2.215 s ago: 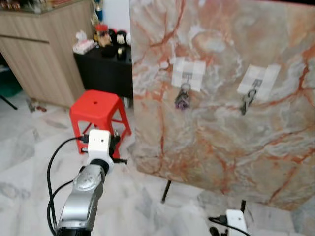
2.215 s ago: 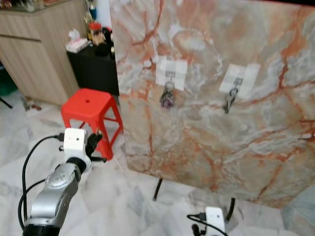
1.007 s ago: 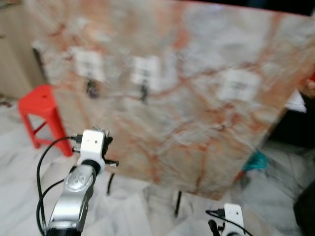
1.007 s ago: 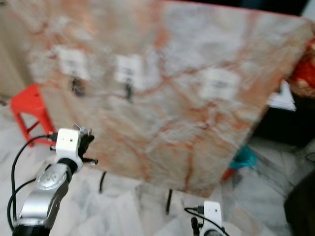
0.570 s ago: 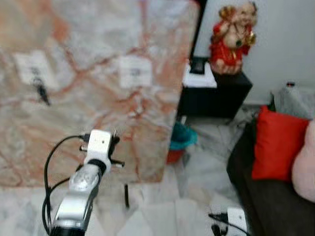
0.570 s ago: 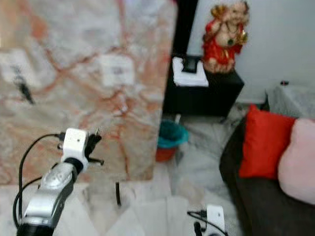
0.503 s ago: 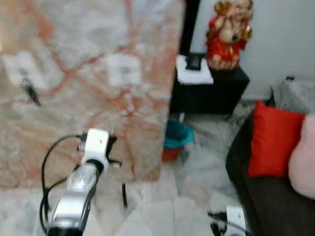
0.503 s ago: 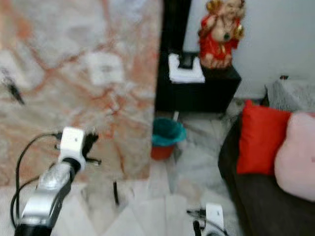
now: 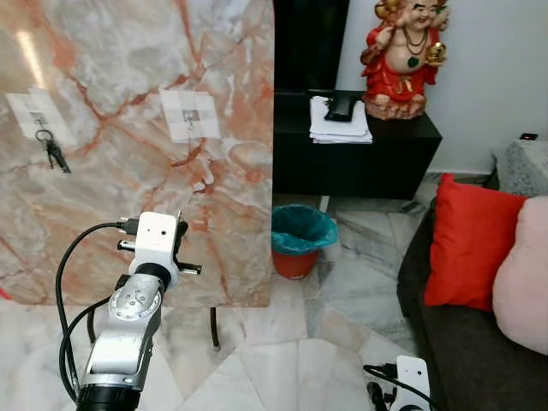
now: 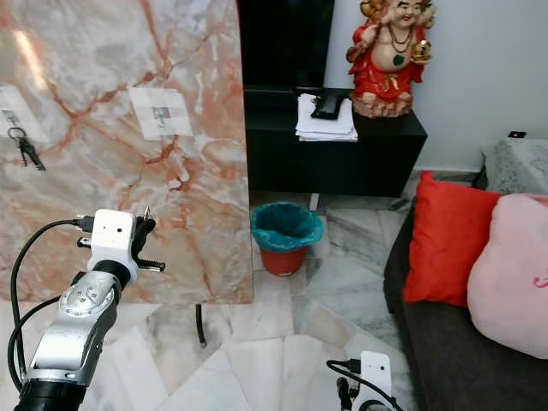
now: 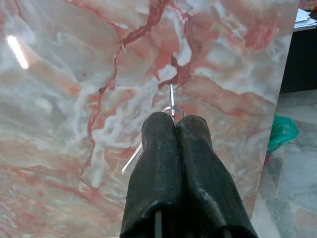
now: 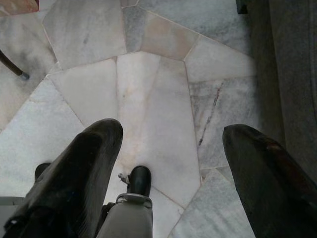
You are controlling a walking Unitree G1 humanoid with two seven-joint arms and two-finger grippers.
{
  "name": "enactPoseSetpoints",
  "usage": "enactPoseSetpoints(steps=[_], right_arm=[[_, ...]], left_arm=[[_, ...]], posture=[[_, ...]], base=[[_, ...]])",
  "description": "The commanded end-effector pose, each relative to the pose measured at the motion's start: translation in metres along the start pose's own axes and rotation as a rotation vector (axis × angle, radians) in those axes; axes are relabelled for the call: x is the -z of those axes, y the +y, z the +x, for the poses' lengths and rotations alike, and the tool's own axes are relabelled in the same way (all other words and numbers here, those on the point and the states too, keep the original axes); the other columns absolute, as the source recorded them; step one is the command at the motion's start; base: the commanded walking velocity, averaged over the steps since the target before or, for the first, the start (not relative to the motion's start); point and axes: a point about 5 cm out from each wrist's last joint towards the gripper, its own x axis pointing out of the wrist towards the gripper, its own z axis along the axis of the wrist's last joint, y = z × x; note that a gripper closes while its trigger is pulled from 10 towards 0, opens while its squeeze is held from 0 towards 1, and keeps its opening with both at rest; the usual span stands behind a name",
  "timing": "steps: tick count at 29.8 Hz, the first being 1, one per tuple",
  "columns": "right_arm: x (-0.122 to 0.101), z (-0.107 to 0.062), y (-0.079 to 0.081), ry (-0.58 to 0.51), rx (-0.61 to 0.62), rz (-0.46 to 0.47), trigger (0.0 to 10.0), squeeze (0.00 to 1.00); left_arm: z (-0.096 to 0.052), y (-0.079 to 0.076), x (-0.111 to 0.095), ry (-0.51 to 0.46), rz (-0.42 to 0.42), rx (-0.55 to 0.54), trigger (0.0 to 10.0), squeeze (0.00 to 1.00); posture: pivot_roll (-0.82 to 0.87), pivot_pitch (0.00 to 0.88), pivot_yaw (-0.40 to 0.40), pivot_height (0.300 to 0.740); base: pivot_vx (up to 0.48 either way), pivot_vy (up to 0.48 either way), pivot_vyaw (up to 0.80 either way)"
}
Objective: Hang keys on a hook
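A tall marble-patterned board (image 9: 128, 145), veined in orange and grey, stands upright on thin dark legs over a pale stone floor (image 9: 282, 360). Two white patches are stuck to its face. The patch nearer the left edge (image 9: 38, 116) has a hook with a dark bunch of keys (image 9: 51, 152) hanging from it. The other patch (image 9: 190, 114) carries a small hook (image 9: 192, 114) with nothing on it.

The left gripper (image 11: 174, 124) is raised in front of the board, below that bare hook. Its two black fingers are pressed together on a thin metal key ring (image 11: 171, 105) (a silvery key blade sticks out beside the fingers).

The right gripper (image 12: 171, 141) hangs low over the floor with its fingers spread wide apart and nothing between them.

To the right of the board are a teal-lined bin (image 9: 301, 240), a black cabinet (image 9: 377, 158) bearing a red figurine (image 9: 402, 51), and a dark sofa with a red cushion (image 9: 467, 240).
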Motion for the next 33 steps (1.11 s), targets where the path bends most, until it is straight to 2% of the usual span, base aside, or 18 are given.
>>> enactPoseSetpoints(steps=[1,6,9,14,19,24,33], right_arm=[[-0.001,0.000,-0.001,-0.003,0.006,0.006,10.0,0.00],[-0.002,0.000,-0.002,-0.003,0.007,0.003,10.0,0.00],[-0.002,0.000,-0.002,-0.003,0.003,-0.004,10.0,0.00],[-0.002,0.000,-0.002,-0.004,0.002,-0.007,10.0,0.00],[-0.003,0.000,-0.002,-0.004,0.001,-0.010,10.0,0.00],[-0.002,0.000,-0.003,-0.004,0.002,-0.012,10.0,0.00],[-0.003,0.000,-0.001,-0.007,-0.013,-0.031,10.0,0.00]], left_arm=[[0.002,-0.001,-0.015,-0.068,0.014,-0.003,10.0,0.00],[0.002,0.000,-0.029,-0.153,-0.010,-0.023,10.0,0.00],[0.002,0.007,-0.043,-0.225,-0.020,-0.062,10.0,0.00],[0.000,0.010,-0.049,-0.269,-0.029,-0.083,10.0,0.00],[-0.001,0.006,-0.038,-0.227,-0.017,-0.066,10.0,0.00],[-0.003,0.005,-0.036,-0.225,-0.012,-0.069,10.0,0.00],[0.001,0.011,-0.035,-0.196,0.028,-0.157,10.0,0.00]], posture=[[0.13,0.048,-0.053,0.740],[0.13,0.051,-0.058,0.740],[0.13,0.053,-0.065,0.740],[0.13,0.054,-0.067,0.740],[0.13,0.054,-0.069,0.740],[0.13,0.053,-0.070,0.740],[0.13,0.051,-0.071,0.740]], base=[[0.000,0.000,0.00],[0.000,0.000,0.00],[0.000,0.000,0.00],[0.000,0.000,0.00],[0.000,0.000,0.00],[0.000,0.000,0.00],[0.000,-0.027,0.00]])
